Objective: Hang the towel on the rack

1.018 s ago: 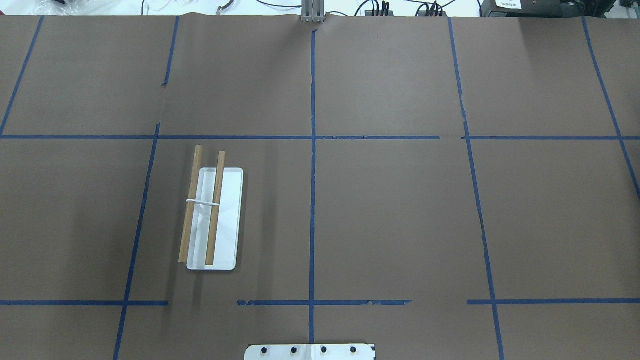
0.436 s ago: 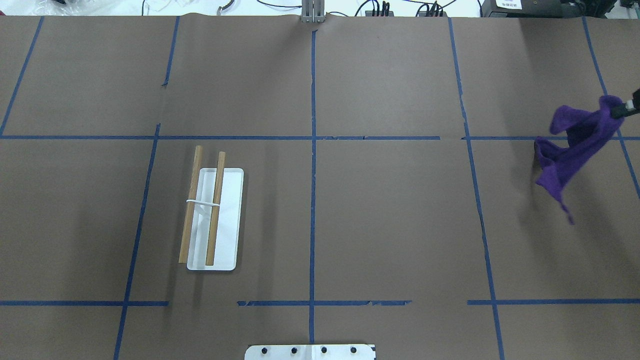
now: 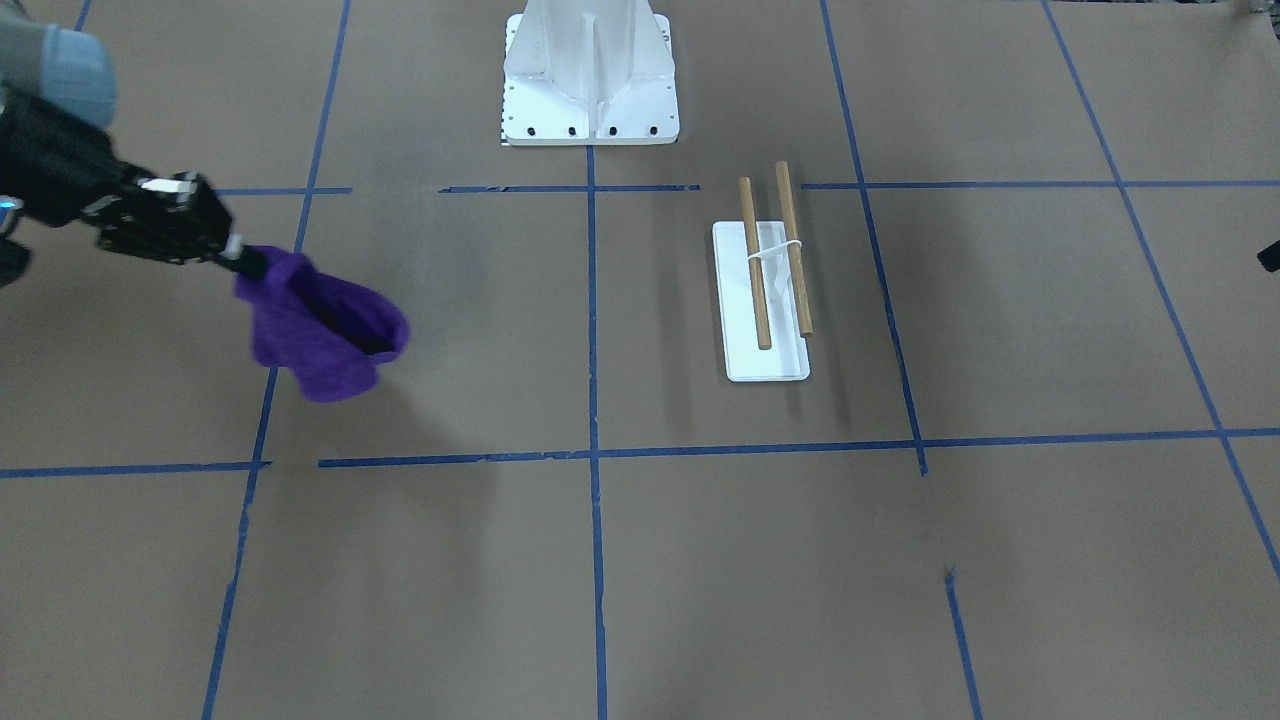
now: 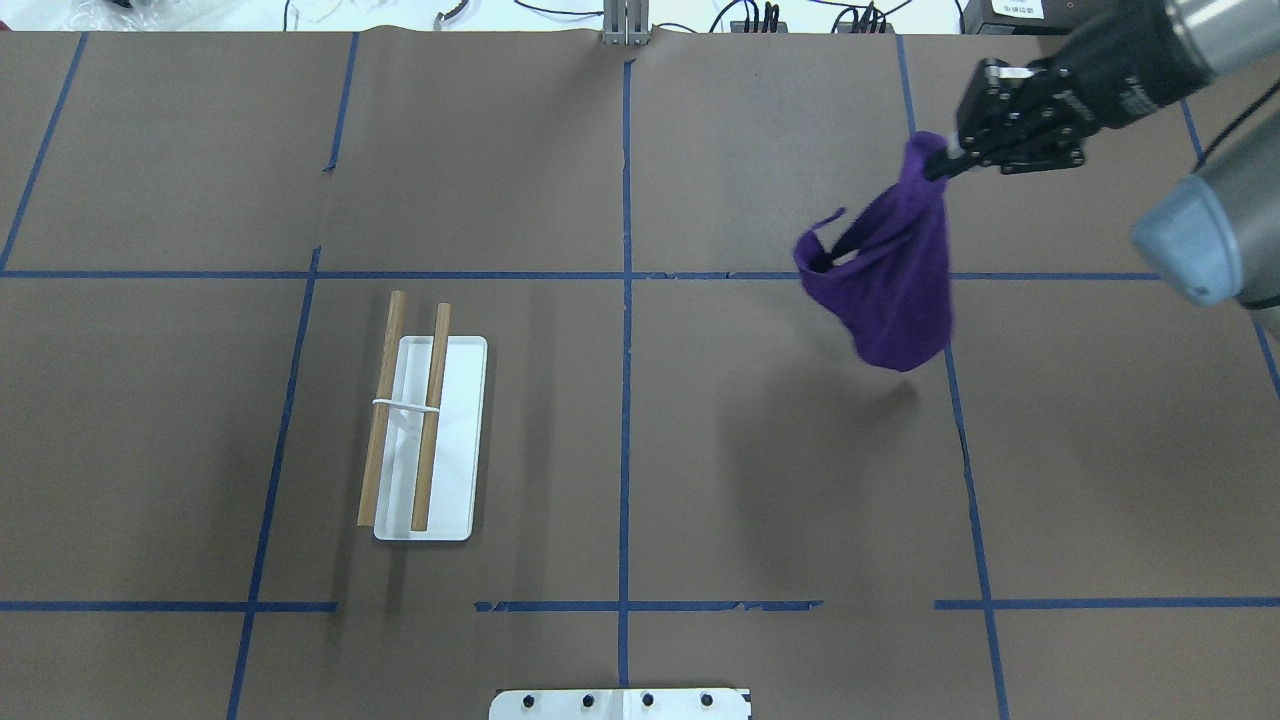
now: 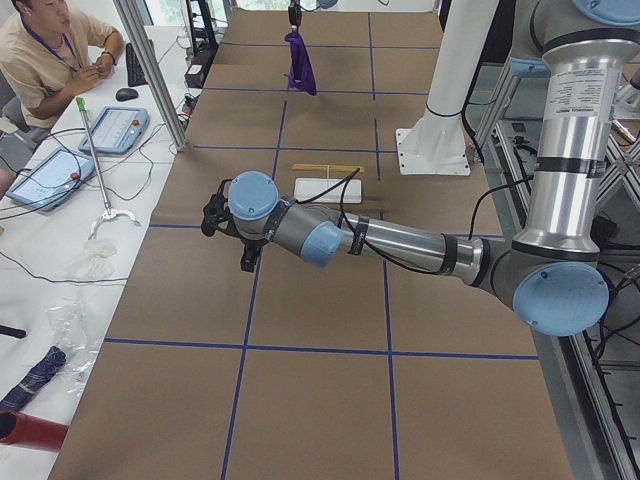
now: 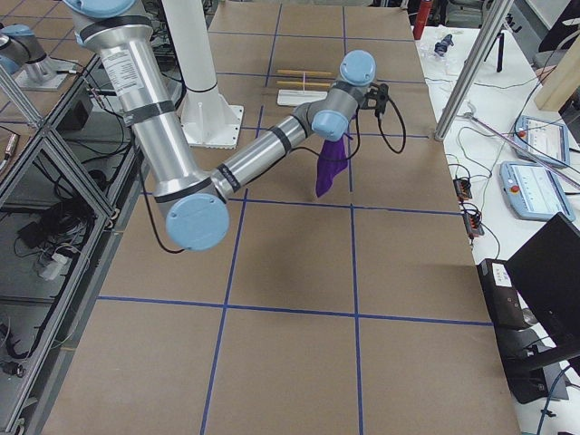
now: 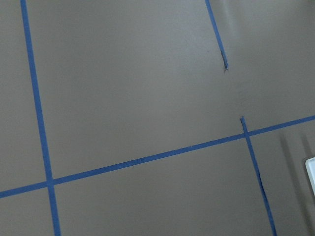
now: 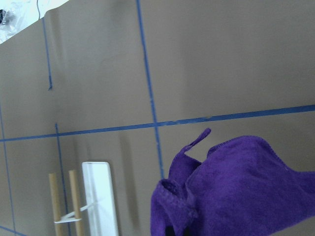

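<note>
R arm: in from overhead view's right, forearm stretched over far-right part of table [image 4: 760, 470], wrist roughly level.
R gripper [image 4: 945, 165]: fingers pinched tight on top edge of towel [image 4: 890, 290]. Towel purple, bunched, hanging free above paper, shadow beneath. Sits right of centre tape line, well apart from rack [image 4: 458, 440].
L arm: high and long across table's left end, forearm near horizontal, reaching out past rack.
L gripper [image 5: 214, 216]: seen only from the side; wide open. Nothing seen in it.
Rack: left half of table, white base flat on paper.
Count: 1 towel, 1 rack, 2 dowels [image 4: 381, 410], parallel, bare; 2 arms.
</note>
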You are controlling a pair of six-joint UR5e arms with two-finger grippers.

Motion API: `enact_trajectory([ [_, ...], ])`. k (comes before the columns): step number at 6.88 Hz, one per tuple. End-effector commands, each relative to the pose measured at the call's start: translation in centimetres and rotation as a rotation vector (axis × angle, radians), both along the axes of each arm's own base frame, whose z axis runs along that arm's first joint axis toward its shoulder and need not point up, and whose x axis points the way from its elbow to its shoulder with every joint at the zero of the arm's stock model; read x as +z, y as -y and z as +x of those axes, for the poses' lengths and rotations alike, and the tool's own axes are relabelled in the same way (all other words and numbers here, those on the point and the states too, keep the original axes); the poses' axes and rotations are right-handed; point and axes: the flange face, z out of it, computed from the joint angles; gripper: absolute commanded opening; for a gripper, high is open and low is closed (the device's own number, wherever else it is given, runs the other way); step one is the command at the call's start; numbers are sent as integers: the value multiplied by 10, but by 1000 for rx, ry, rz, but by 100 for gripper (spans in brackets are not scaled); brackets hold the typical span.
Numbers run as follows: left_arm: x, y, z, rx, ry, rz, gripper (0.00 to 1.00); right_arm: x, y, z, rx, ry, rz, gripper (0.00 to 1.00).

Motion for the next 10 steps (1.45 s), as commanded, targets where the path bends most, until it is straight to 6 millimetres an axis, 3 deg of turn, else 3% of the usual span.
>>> enact_trajectory([
  [1, -70, 0, 92, -31, -185, -168, 99, -97, -46, -105, 26, 65, 14, 0],
  [2, -127, 12, 154, -14, -259, -339, 99, -122, -54, -120, 52, 86, 60, 0],
  [3, -170, 17, 208, 12, -285, -409, 100, -141, -64, -137, 80, 116, 107, 0],
  [4, -184, 6, 238, 12, -286, -386, 100, -155, -70, -143, 106, 148, 141, 0],
  [5, -195, 5, 254, -37, -308, -396, 100, -157, -74, -146, 102, 154, 145, 0],
  [6, -235, 0, 287, -6, -344, -413, 100, -161, -77, -149, 96, 159, 149, 0],
  [7, -257, -16, 319, -23, -380, -542, 100, -162, -80, -152, 89, 160, 153, 0],
  [8, -285, -20, 338, -35, -415, -695, 100, -162, -85, -159, 85, 153, 196, 0],
  [10, -319, -18, 343, -66, -456, -888, 100, -163, -90, -166, 70, 134, 368, 0],
])
